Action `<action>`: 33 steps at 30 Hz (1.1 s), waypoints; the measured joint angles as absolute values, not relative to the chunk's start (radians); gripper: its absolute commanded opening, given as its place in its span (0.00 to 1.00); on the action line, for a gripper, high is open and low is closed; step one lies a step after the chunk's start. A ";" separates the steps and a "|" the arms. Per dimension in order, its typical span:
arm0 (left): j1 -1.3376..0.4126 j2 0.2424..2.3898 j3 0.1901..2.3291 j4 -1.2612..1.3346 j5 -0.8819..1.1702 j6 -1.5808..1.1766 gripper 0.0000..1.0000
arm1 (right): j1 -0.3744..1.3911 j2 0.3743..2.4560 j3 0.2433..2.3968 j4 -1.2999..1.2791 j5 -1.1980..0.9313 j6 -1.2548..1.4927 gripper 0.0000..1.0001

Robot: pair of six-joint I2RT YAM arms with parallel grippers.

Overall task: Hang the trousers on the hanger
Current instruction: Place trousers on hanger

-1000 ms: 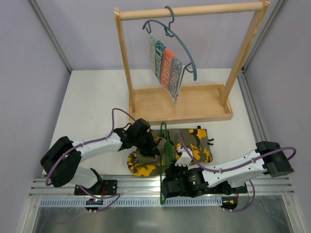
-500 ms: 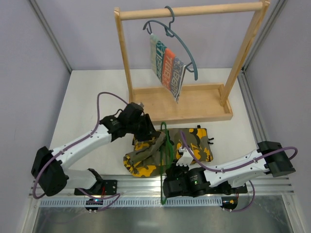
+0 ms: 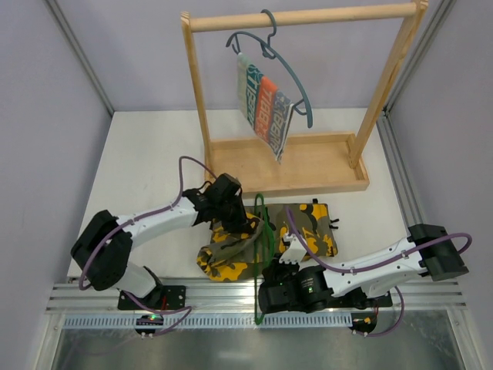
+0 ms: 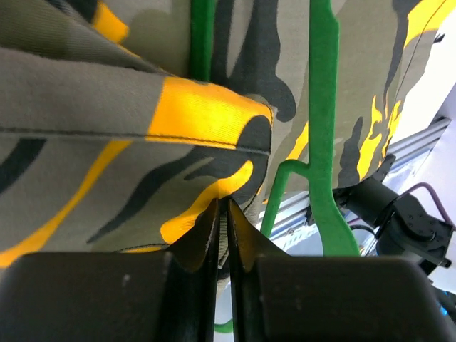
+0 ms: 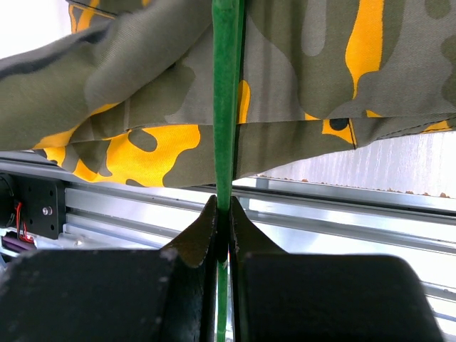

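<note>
The camouflage trousers [image 3: 308, 231] lie bunched on the table in front of the wooden rack, and they fill the left wrist view [image 4: 107, 92] and the right wrist view [image 5: 320, 71]. The thin green hanger [image 3: 260, 206] runs front to back across them, with cloth on both sides of it. My left gripper [image 3: 239, 225] is shut on a fold of the trousers just left of the hanger; its jaws [image 4: 222, 208] pinch a thin edge of cloth beside the hanger [image 4: 324, 107]. My right gripper [image 3: 271, 266] is shut on the hanger's wire [image 5: 228, 85] at the near edge of the cloth.
A wooden rack with a tray base [image 3: 308, 166] stands behind the trousers. A blue-grey hanger with a striped cloth [image 3: 266, 100] hangs from its top bar. An aluminium rail [image 3: 216, 297] runs along the near table edge, under the hanger's near end.
My left gripper lifted back and to the left, opened, then came down and shut on a fold of the trousers. The cloth's left part now lies higher and more spread. The right arm held still.
</note>
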State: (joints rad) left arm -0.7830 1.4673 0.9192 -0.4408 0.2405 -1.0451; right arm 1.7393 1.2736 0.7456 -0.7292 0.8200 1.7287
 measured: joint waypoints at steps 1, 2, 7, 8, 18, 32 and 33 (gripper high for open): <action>-0.794 1.475 0.912 -0.423 0.242 -1.049 0.05 | 1.739 1.273 0.746 -0.729 0.820 1.728 0.04; -0.808 1.485 0.906 -0.405 0.244 -1.059 0.04 | 1.739 1.272 0.746 -0.728 0.820 1.726 0.04; -0.881 1.568 0.899 -0.299 0.263 -1.110 0.02 | 1.739 1.267 0.746 -0.723 0.820 1.722 0.04; -0.890 1.582 0.897 -0.282 0.265 -1.119 0.02 | 1.739 1.267 0.746 -0.722 0.820 1.721 0.04; -0.865 1.464 1.050 -0.583 0.126 -1.061 0.29 | 1.739 1.267 0.746 -0.722 0.820 1.715 0.04; -0.798 1.051 0.990 -1.003 0.005 -0.814 0.57 | 1.738 1.269 0.769 -0.701 0.820 1.668 0.04; -0.799 1.027 0.962 -1.007 0.029 -0.810 0.57 | 1.738 1.271 0.769 -0.699 0.820 1.665 0.04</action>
